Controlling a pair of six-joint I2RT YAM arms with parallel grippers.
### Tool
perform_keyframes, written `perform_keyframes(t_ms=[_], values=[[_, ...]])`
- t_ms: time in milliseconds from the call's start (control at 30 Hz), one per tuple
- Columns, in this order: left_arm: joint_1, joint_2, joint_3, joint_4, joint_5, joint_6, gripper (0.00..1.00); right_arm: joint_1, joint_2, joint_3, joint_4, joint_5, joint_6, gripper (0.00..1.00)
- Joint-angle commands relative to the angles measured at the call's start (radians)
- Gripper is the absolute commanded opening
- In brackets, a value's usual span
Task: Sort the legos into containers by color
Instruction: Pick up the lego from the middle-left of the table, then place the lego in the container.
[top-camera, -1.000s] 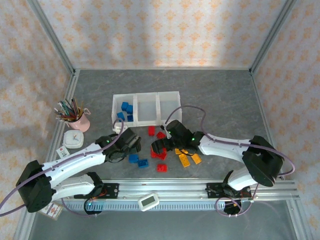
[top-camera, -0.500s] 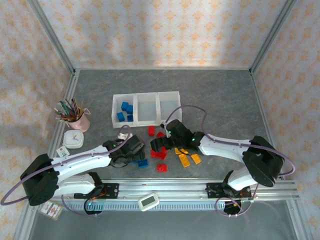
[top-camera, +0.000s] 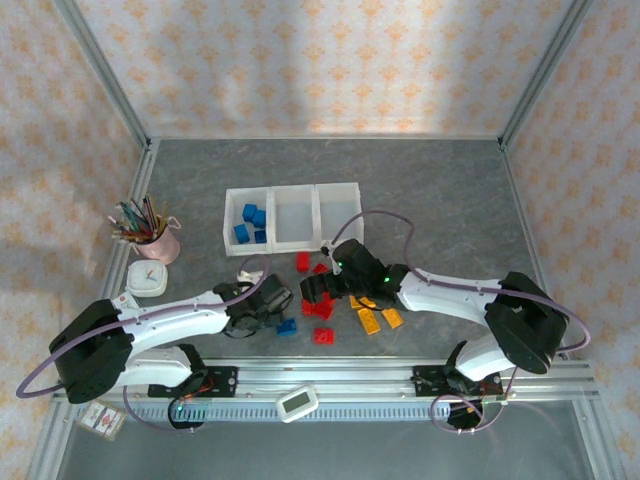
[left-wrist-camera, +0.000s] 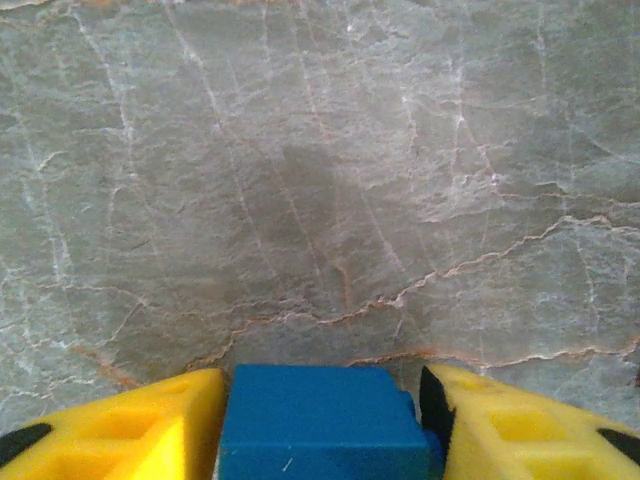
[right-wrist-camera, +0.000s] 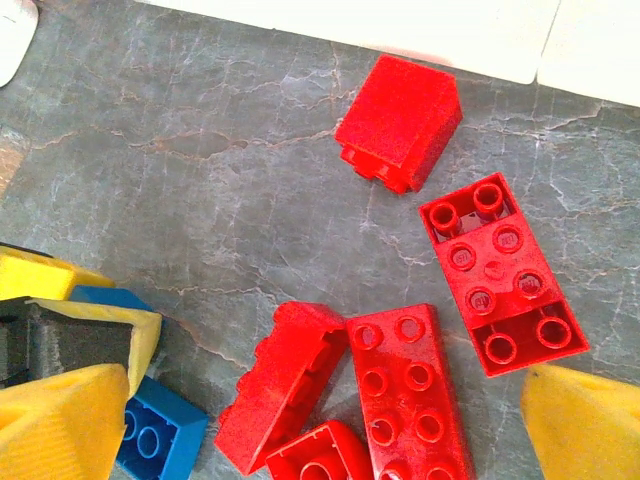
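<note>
Well in front of the containers (top-camera: 293, 246), a blue brick (left-wrist-camera: 315, 415) is between the left gripper's closing fingers with bare table (left-wrist-camera: 320, 200) ahead, the right gripper (right-wrist-camera: 325, 410) is held spread over red bricks (right-wrist-camera: 400, 120) just before the containers' near edge, and open table is left behind them.

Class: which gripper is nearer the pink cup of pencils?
Left. The left gripper, closing on a blue brick, sits right of the pink cup; the right gripper lies farther right, over the red bricks.

The left arm (top-camera: 165, 315) and right arm (top-camera: 450, 292) are white with black joints. Thin purple cables (top-camera: 385, 216) loop over them. Their pincer fingers (left-wrist-camera: 110, 430) are yellow.
</note>
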Motion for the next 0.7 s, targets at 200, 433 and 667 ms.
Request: perform_keyframes(t_ms=[200, 433, 667], values=[[-0.005, -0.055, -0.001, -0.034, -0.084, -0.028, 0.41, 0.004, -0.029, 0.016, 0.023, -0.002, 0.016, 1.0], [0.007, -0.164, 0.092, -0.125, -0.214, -0.033, 0.36, -0.017, -0.07, 0.073, -0.023, 0.005, 0.029, 1.0], [0.151, -0.131, 0.28, -0.114, -0.329, 0.116, 0.36, -0.072, -0.066, 0.122, -0.034, -0.022, 0.063, 1.0]])
